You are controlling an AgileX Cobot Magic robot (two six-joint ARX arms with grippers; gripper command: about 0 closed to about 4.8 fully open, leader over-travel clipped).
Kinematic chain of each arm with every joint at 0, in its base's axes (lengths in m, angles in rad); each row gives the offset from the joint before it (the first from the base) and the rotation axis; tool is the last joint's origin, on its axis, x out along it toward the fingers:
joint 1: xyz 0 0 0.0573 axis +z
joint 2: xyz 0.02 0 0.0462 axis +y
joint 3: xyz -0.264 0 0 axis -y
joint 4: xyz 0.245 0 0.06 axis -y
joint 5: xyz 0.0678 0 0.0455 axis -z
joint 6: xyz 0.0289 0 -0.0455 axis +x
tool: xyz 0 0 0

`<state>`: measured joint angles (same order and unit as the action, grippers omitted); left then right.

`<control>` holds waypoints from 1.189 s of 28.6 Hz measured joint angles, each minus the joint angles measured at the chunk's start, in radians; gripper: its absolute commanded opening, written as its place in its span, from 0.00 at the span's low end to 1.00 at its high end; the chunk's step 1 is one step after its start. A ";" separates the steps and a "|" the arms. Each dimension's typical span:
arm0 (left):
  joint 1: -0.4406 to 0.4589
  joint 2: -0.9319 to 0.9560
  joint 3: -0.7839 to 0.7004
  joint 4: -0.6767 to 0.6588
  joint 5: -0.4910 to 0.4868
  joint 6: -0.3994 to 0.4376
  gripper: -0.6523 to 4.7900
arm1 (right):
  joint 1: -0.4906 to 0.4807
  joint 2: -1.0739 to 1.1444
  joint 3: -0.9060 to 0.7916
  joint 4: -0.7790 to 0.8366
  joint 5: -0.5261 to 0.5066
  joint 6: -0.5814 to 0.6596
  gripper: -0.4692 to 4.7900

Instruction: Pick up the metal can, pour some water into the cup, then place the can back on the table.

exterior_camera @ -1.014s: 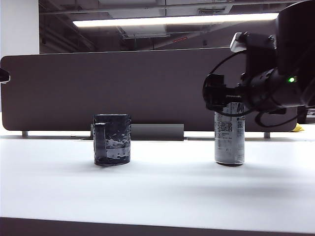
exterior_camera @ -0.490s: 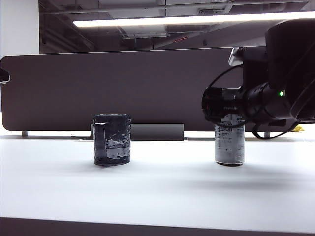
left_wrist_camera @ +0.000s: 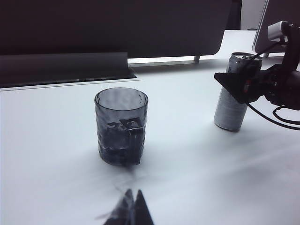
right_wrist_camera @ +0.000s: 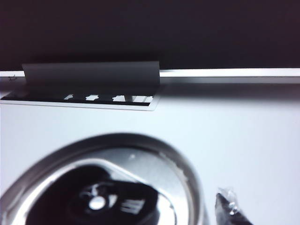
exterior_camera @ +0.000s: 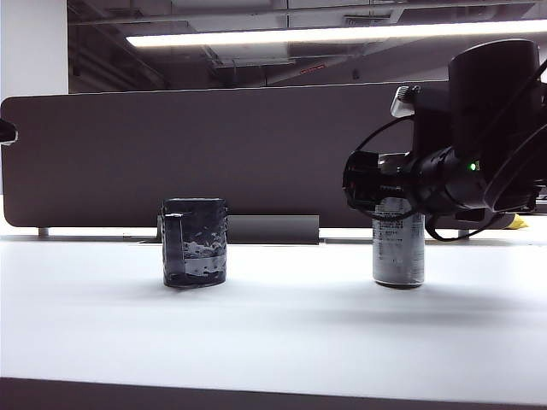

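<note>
Silver-grey slim metal can (exterior_camera: pixel 398 248) stands between my right end effector's (exterior_camera: pixel 363 184) open jaws; I close them squarely. Left end effector (left_wrist_camera: pixel 127 210), parked near the dimpled dark cup (left_wrist_camera: pixel 121 126), looks closed.

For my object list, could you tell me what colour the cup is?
The cup is dark translucent grey-blue; the left wrist view shows it best.

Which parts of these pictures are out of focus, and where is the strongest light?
Right wrist view: the metal can top is very close and blurred, beside one finger of the right tool. Left wrist view: the cup is sharp, the left tool soft. Exterior view: the ceiling lamp glares, and the table looks washed out.
</note>
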<state>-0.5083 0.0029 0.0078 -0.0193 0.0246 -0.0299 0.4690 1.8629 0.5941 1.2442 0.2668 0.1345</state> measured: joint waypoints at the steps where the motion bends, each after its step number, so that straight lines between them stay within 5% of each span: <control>1: 0.000 0.000 0.000 0.000 0.000 0.000 0.11 | 0.000 0.000 0.000 0.000 0.000 0.000 0.96; 10: 0.000 0.000 0.000 0.000 0.000 0.000 0.11 | 0.000 0.000 0.000 -0.001 0.000 0.002 0.71; 34: 0.000 0.000 0.000 0.000 0.000 0.000 0.11 | 0.000 0.000 0.000 -0.001 0.000 0.000 0.64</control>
<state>-0.5083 0.0029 0.0074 -0.0193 0.0246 -0.0299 0.4690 1.8629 0.5938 1.2434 0.2665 0.1341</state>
